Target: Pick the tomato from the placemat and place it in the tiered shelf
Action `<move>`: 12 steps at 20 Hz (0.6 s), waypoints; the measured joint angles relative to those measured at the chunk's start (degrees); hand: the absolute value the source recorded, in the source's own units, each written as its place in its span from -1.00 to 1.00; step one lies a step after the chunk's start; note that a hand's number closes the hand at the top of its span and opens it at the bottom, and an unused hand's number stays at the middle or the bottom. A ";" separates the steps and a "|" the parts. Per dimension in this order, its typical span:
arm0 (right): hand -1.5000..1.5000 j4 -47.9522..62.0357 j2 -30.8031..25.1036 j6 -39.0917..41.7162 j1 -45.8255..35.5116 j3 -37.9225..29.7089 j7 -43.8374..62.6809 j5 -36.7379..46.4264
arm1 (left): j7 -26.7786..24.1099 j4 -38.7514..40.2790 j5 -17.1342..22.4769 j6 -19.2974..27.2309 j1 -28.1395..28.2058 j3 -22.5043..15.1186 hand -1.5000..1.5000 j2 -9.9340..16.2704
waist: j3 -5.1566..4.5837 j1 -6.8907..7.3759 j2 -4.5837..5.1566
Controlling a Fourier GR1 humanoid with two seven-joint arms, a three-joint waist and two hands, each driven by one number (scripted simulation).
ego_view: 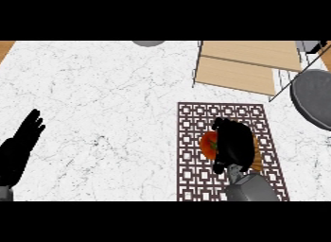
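The tomato (209, 144) sits on the patterned placemat (196, 118), the right hand (232, 143) curled over it from the right. Beyond stands the tiered shelf (245, 66). The left hand (18, 146) rests open at the marble surface's (98, 104) left edge.

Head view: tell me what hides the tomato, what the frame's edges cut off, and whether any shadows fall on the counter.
In the head view, the right hand covers most of the tomato, leaving an orange-red sliver on the placemat; the tiered shelf and left hand are cropped at the edges; the marble counter is evenly lit, with no clear shadows or glare.
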 measured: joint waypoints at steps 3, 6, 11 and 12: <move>1.00 1.34 -0.51 -0.85 -0.98 -0.59 -1.62 0.26 | 0.40 -0.94 -0.73 0.23 0.37 -0.01 0.00 -0.59 | -0.07 0.08 -0.17; 1.00 0.92 -0.78 -1.47 -0.71 -0.13 -2.22 1.36 | -0.46 0.86 -0.80 -0.86 -0.46 1.04 0.00 -0.28 | -0.03 0.03 -0.14; 1.00 -1.25 -0.78 -2.64 0.17 1.94 -2.21 4.39 | -1.83 2.37 -2.33 -0.52 -0.98 0.89 0.00 -1.64 | 0.11 -0.08 0.06; 1.00 -1.60 -0.59 -1.47 -0.69 2.02 -2.70 4.13 | -0.88 1.63 -2.03 -0.81 -0.99 1.17 0.00 -1.31 | 0.16 -0.03 0.15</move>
